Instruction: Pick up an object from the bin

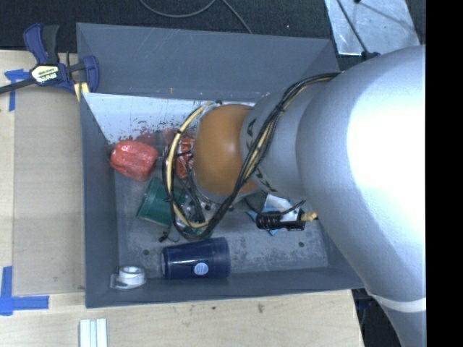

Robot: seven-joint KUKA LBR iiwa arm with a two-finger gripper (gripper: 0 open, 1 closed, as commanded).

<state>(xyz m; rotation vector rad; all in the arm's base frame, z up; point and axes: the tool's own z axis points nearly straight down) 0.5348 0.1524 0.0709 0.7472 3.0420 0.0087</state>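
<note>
At the near wall of the grey bin (98,266): a small silver cap (131,275) and, beside it, a dark blue cylinder (195,259) lying flat. Farther in, end effector (187,212) low, just beside a green cup (154,202), left of centre; released or clenched, impossible to tell. Farthest, a red lump (134,159).

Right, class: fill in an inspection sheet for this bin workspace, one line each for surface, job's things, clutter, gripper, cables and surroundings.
surface: grey metal bin, scuffed floor, reddish specks on far wall.
job's things: red crumpled lump left; green plastic cup beside it; dark blue cylinder by near wall; small silver ring near-left corner; black-and-white gadget right.
clutter: blue clamp at the bin's far-left corner, blue tape on the table.
gripper: low mid-bin by the cup, under orange wrist cover.
cables: yellow and black cables loop round the cover.
surroundings: dark floor beyond the bin.
</note>
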